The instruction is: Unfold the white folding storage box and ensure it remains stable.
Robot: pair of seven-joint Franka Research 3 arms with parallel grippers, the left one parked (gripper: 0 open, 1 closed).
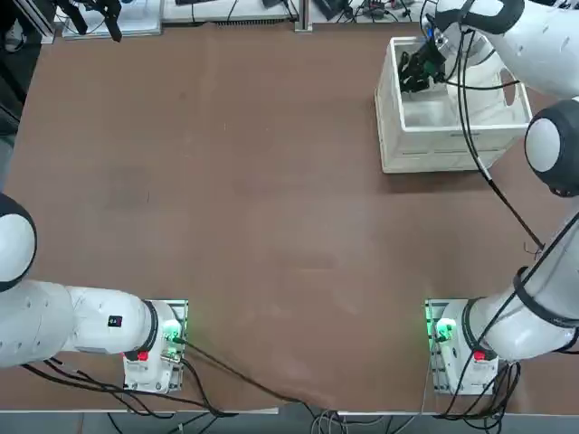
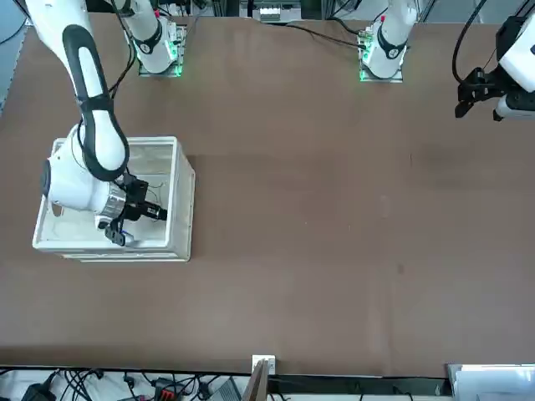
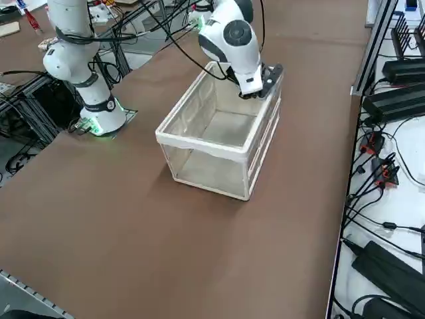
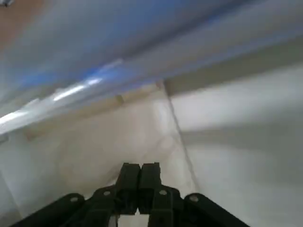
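Observation:
The white folding storage box [image 1: 425,152] stands at the far right of the brown table, walls upright and top open. My right gripper [image 1: 409,80] reaches down into it close to the far long wall, near a corner. The box [image 2: 182,194] stands at the left of the front view, with the gripper [image 2: 159,214] inside its rim. Seen from the right side, the gripper [image 3: 251,93] hangs over the rim of the box [image 3: 206,143]. The wrist view has the gripper [image 4: 140,173] shut with nothing between its fingers, facing an inner wall of the box [image 4: 227,142].
The arm bases [image 1: 448,348] with green lights sit at the near table edge. Cables [image 1: 362,9] run along the far edge. Dark power bricks and wires [image 3: 392,100] lie on a shelf beside the table. Bare brown tabletop [image 1: 226,181] stretches to the left of the box.

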